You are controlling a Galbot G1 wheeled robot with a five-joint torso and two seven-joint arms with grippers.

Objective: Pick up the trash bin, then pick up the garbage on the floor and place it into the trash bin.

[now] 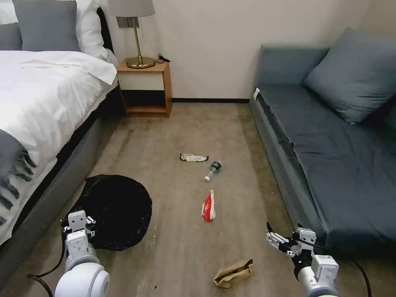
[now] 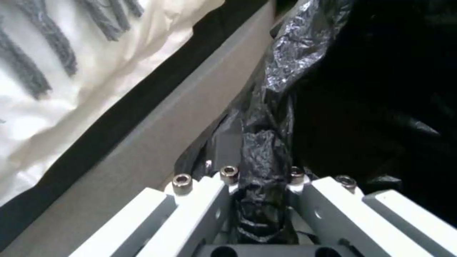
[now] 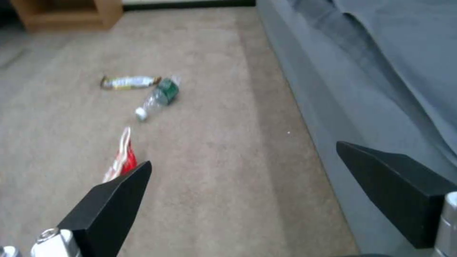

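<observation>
On the carpet between bed and sofa, the head view has the left gripper [image 1: 77, 222] at the near rim of the trash bin [image 1: 113, 210], which sits just ahead of it, close by the bed frame [image 1: 49, 194]. The right gripper [image 1: 275, 239] hangs low beside the sofa base [image 1: 288, 181], its fingers spread. The crumpled brown paper bag [image 1: 233, 272] lies just inward of it and slightly nearer the robot, the closest litter to that arm; its long axis runs roughly crosswise. Farther ahead and inward lie the red-and-white packet [image 1: 208, 206], then the small bottle [image 1: 213, 170] and the snack wrapper [image 1: 193, 157]. All four pieces are in open carpet, well apart from either piece of furniture, and the right arm is the nearer to all of them, I judge.

From the left wrist, the fingers are pressed onto the bin's bag-covered rim, black plastic bag [image 2: 262, 142] bunched between them; the bed frame runs close alongside, leaving little room on that side for lifting.

From the right wrist, the two dark fingertips [image 3: 114, 203] stand wide apart with bare carpet between them. The packet sits just beyond one fingertip, long axis pointing away; bottle and wrapper lie farther out. The sofa edge runs close along the other finger, so free room lies toward the litter.
</observation>
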